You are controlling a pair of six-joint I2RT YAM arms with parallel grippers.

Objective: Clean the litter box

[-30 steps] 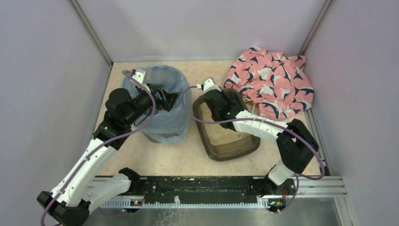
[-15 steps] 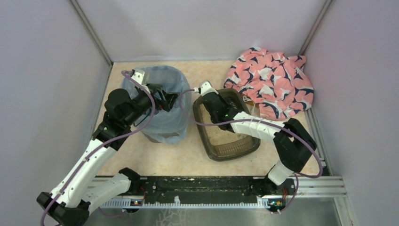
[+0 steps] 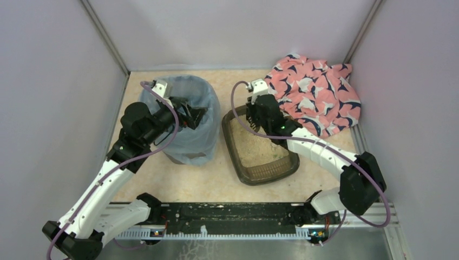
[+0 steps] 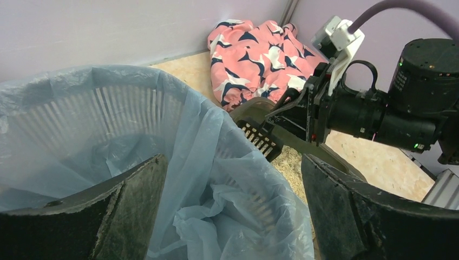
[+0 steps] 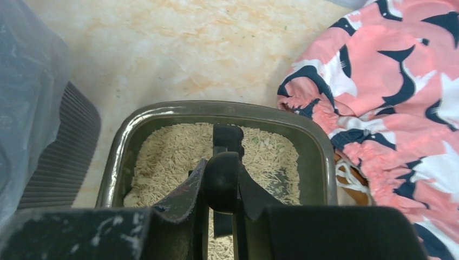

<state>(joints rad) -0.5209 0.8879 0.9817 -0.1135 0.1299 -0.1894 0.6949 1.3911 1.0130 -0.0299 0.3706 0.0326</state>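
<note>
Since the right gripper (image 5: 221, 181) is clamped shut on the round handle end of the black scoop (image 5: 227, 140), the grab part looks sorted to me, and this seems to be the scooping bit. In the wrist view the scoop's blade points away from the camera, sitting low over the litter (image 5: 168, 149) near the far end of the litter box (image 5: 216, 106). That box sits in the middle of the top view, a bit right of centre, on the bench (image 3: 178, 184).

My take on doing this well: go in shallow, slide the blade under the clumps instead of stabbing down, then lift level and give it a small shake so clean grains fall through the slots. A few greenish specks show near the far wall, so I'd aim there. Can't tell if anything's on the scoop yet.

Over on the left of the top view, the left gripper (image 3: 195, 115) hangs wide open at the rim of the bin (image 3: 189, 141), gripping nothing, with the blue bag (image 4: 216, 162) loose between its jaws. The bin is just beside the box, so the carry is short. Keep the scoop flat on the way across.

Watch the pink patterned cloth (image 3: 314, 100) at upper right. It crowds the box's far right corner.
</note>
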